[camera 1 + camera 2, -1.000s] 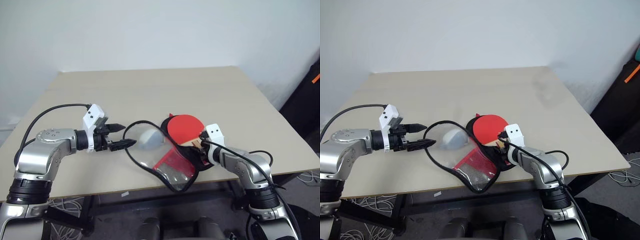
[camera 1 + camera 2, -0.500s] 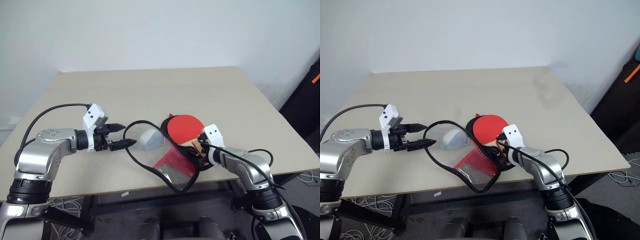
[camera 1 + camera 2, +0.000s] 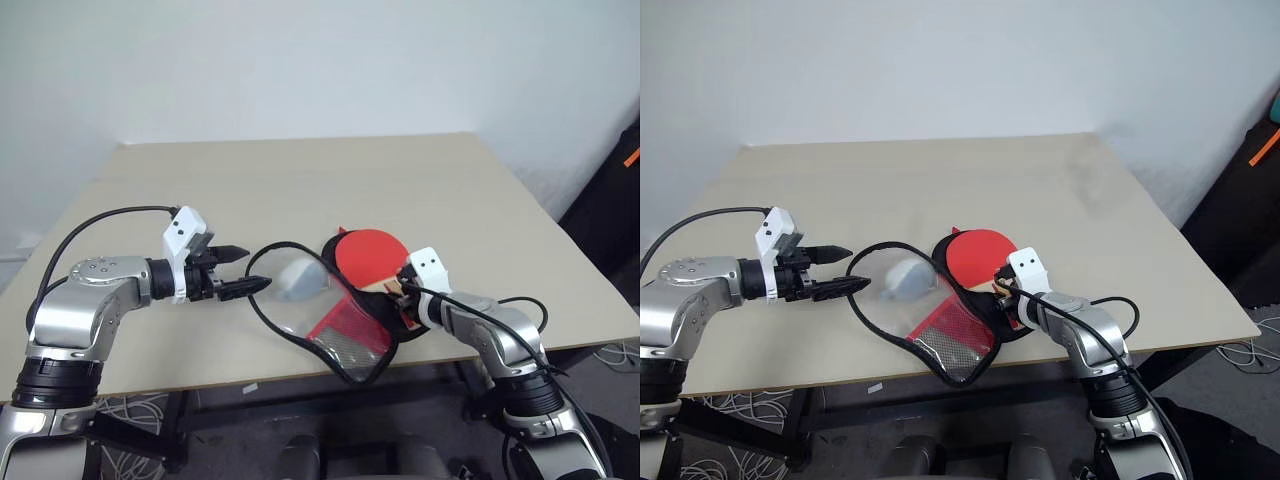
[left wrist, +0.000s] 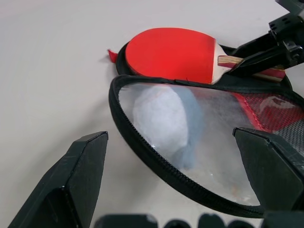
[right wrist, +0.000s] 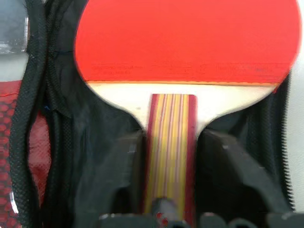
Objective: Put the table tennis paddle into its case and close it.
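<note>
Paddle (image 5: 183, 42) head's far rim, cut off.

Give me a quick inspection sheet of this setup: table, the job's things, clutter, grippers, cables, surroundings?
Surface: beige table, bare apart from the job's things.
Job's things: red paddle lies on the black lining of the open case; clear flap raised, not zipped.
Clutter: pale round ball behind the clear flap.
Grippers: left gripper open, fingers just off the flap's rim, holding nothing; right gripper with fingers either side of the paddle's handle, grip unclear.
Cables: black cable along the left arm, another on the right; white wires on the floor.
Surroundings: plain white wall; dark object at the right edge.
</note>
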